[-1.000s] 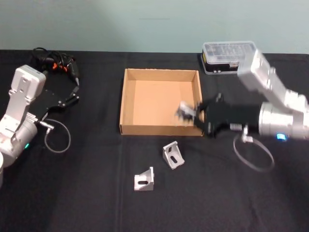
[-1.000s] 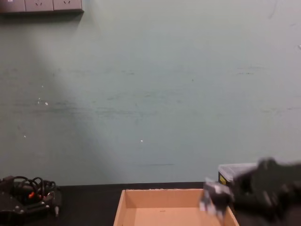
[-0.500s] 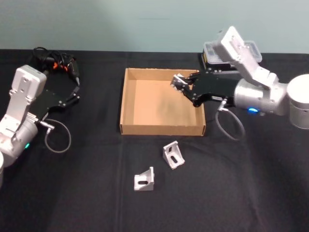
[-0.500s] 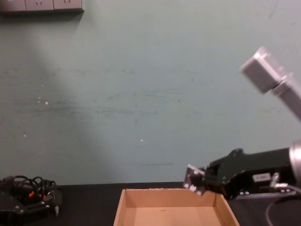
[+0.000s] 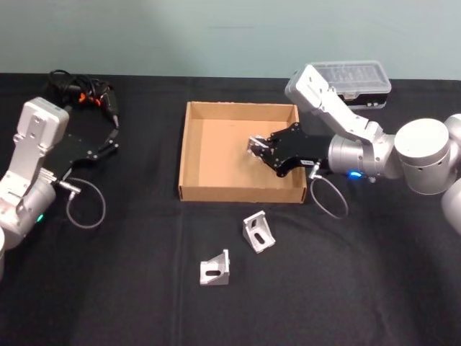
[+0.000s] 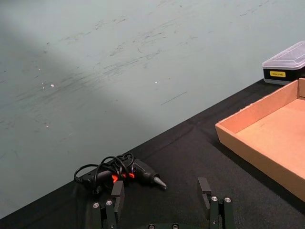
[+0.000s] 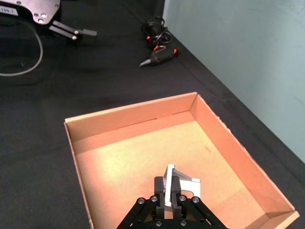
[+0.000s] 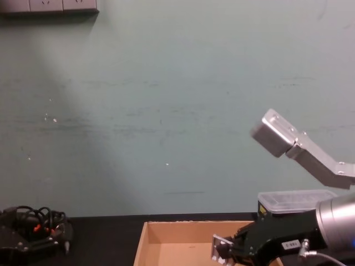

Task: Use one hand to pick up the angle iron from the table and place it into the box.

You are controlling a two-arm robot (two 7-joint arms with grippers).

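- Since half a second ago the right gripper [image 5: 258,146] has come down and moved from the box's far right corner toward the middle of its right half. In the chest view it has dropped from above the far wall to about rim level.
- Its arm has swung as well, so the plastic case [image 5: 353,76] beyond the box now shows for the most part.
- Nothing else has shifted: the box, the loose brackets and the left arm lie as before.
- Black table [image 5: 360,288]: it bears everything here.
- Tan cardboard box [image 5: 186,155]: shallow, with no lid, at the middle of the table. Its floor is bare.
- Right gripper again, in the wrist view [image 7: 167,185]: its black fingers are pinched nearly together on one plate of the angle iron.
- Left gripper [image 5: 112,140]: parked well to the left of the box, with its fingers spread wide and nothing between them.
- Black tool with a tangled cable [image 5: 83,95]: it lies at the table's far left, beyond the left gripper.
- Angle iron [image 7: 187,183]: a small, pale silver metal bracket made of two flat plates meeting at a right angle. It is held over the box floor, inside the line of the walls. Whether it touches the floor I cannot tell.
- Two loose brackets of the same kind lie on the table in front of the box. One [image 5: 258,231] is near the front wall and the other [image 5: 215,269] is nearer the robot. Each shows a slot in one face.
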